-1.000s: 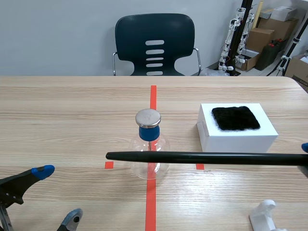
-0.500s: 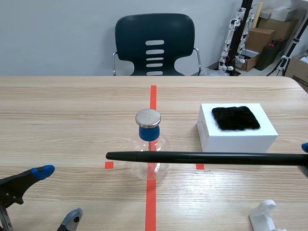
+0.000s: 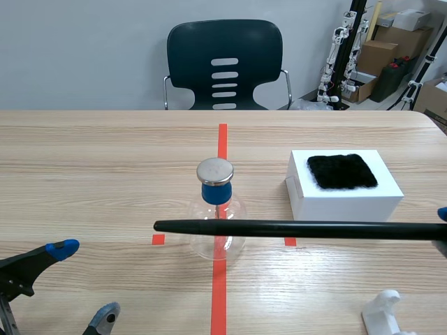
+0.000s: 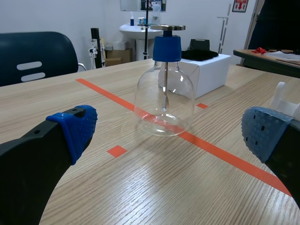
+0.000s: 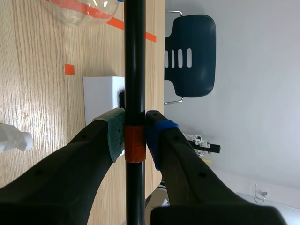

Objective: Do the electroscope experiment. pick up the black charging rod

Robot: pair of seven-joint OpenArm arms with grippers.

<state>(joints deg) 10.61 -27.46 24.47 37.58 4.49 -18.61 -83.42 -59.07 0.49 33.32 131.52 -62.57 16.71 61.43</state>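
Observation:
The black charging rod [image 3: 293,228] hangs level above the table, its tip in front of the glass electroscope flask [image 3: 216,223] with its blue stopper and metal disc. In the right wrist view the rod [image 5: 135,70] runs straight out between the fingers, and my right gripper [image 5: 135,136] is shut on it at an orange band. In the scene view that gripper [image 3: 443,223] shows only at the right edge. My left gripper [image 3: 82,283] stands open low at the near left, and the flask [image 4: 164,93] is ahead of it [image 4: 164,133].
A white box [image 3: 343,187] with a black fur pad [image 3: 342,171] on top stands right of the flask. A white rod stand [image 3: 385,313] sits near the front right edge. A dark chair [image 3: 224,65] is behind the table's far side.

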